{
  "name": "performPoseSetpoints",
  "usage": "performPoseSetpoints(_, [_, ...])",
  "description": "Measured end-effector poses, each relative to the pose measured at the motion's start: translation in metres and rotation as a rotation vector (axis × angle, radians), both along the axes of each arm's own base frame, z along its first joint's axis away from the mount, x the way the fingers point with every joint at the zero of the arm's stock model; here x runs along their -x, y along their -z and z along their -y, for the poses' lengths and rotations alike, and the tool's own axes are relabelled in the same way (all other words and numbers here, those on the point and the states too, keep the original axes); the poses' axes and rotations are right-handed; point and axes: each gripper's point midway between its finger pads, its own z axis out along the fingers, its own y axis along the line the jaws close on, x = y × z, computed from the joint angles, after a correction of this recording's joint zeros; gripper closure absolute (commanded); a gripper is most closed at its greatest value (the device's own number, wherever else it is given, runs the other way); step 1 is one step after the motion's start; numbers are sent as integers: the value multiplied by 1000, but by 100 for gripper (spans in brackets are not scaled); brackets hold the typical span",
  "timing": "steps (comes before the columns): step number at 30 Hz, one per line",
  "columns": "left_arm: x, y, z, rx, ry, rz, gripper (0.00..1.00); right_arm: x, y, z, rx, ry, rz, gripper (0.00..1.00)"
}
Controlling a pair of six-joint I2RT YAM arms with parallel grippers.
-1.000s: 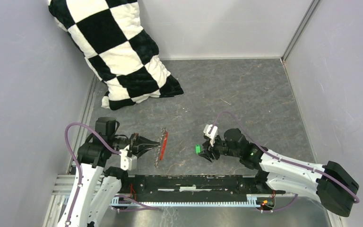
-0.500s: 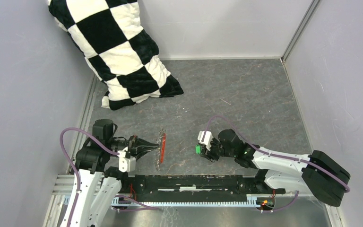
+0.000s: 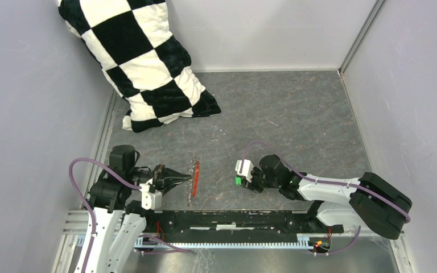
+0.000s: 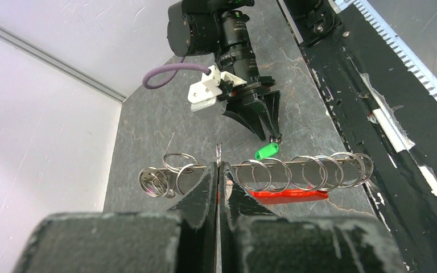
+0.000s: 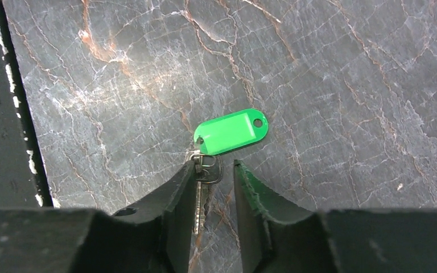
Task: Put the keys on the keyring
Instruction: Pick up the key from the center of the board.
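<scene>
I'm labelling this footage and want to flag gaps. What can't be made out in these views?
- Right wrist view: the key is partly covered by a finger of the right gripper; one key or several is unclear.
- Top view: the keyring is too small to tell its rings apart.
- Left wrist view: the near end of the red tag is hidden behind the left gripper.

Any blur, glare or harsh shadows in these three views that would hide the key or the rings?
Top view: even, soft light, no glare, but the green tag is a speck. Left wrist: left gripper blurred up close, keyring beyond sharp. Right wrist: key crisp, no glare.
</scene>
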Motion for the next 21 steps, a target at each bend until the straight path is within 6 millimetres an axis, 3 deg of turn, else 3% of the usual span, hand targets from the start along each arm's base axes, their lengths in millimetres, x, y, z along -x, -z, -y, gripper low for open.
performPoseSetpoints(5, [1, -1, 0, 5, 5, 0, 98, 1, 0, -3, -10, -21, -3, 75])
performPoseSetpoints(17, [4, -1, 0, 6, 1, -16, 98, 6, -1, -7, -30, -51, -20, 77])
performPoseSetpoints(19, [4, -1, 0, 7, 0, -24, 98, 6, -2, -8, -32, -50, -18, 82])
performPoseSetpoints(21, [5, -1, 0, 7, -2, -34, 98, 6, -2, -8, -32, -49, -19, 97])
